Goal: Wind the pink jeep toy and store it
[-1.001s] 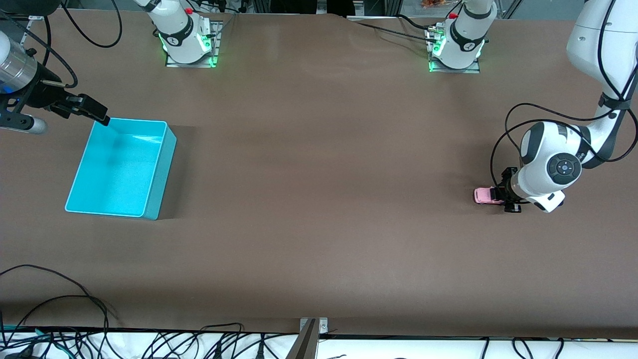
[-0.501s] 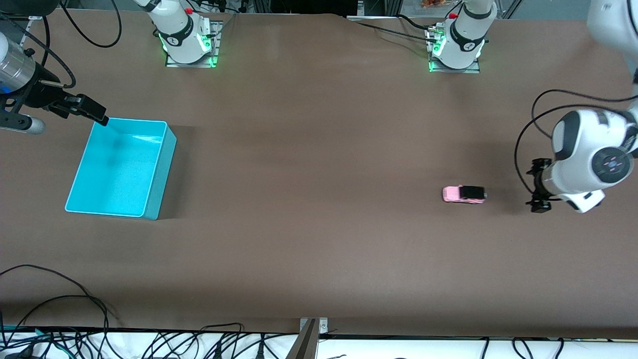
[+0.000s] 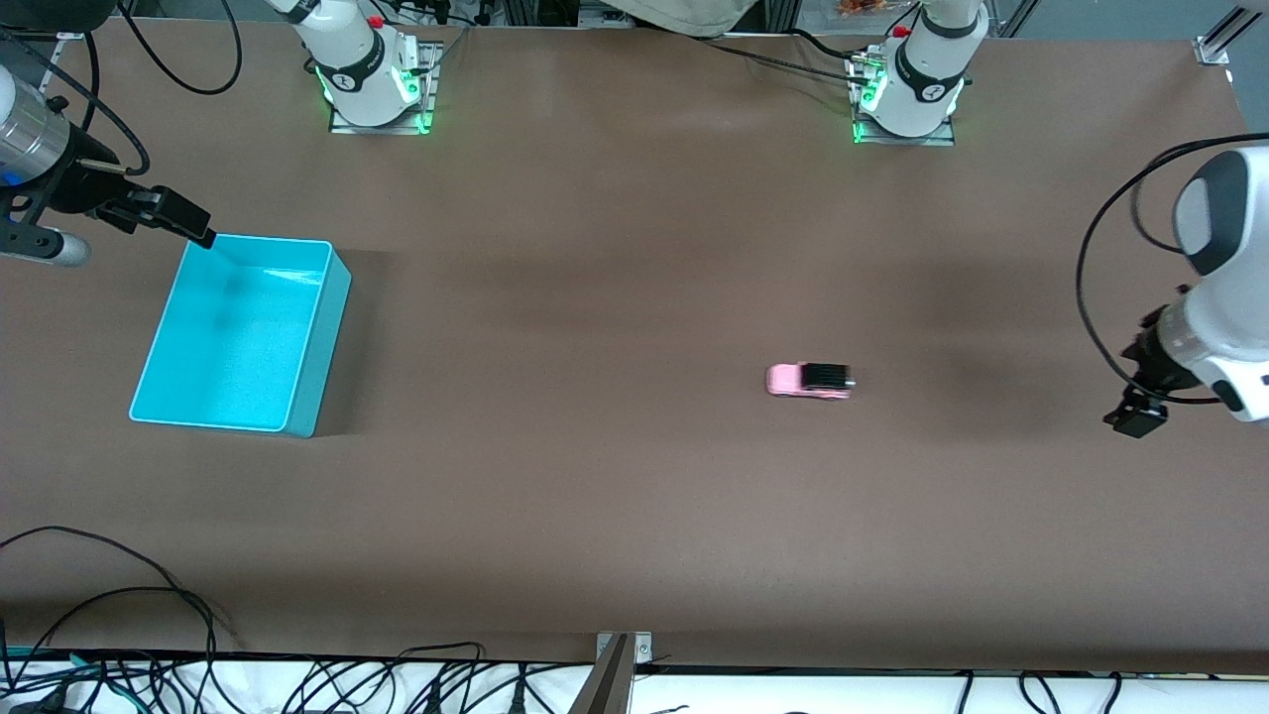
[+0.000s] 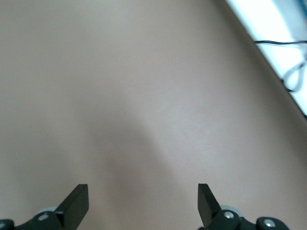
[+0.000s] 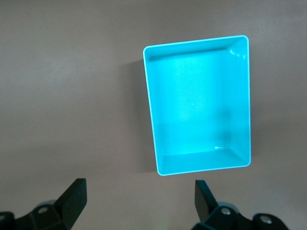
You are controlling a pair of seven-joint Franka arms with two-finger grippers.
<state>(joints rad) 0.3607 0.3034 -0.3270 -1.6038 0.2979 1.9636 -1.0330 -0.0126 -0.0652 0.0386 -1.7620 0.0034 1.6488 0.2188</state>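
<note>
Pale pink with a black rear top, the pink jeep toy (image 3: 810,380) sits on its wheels on the bare brown table (image 3: 615,516), alone and touching nothing, its pink nose pointing toward the right arm's end. Toward the left arm's end, well apart from the toy, the left gripper (image 3: 1137,414) hangs over the table with its fingers (image 4: 76,203) spread wide and nothing between them (its wrist view shows bare tabletop and the table's edge with cables beyond it). At the right arm's end of the table lies the cyan bin (image 3: 315,372), open side up with nothing in it. The right gripper (image 3: 188,224) hovers over the bin's farther corner, this arm waiting, its fingers (image 5: 74,196) wide apart and holding nothing, and the bin (image 5: 199,165) takes up only part of its wrist view.
</note>
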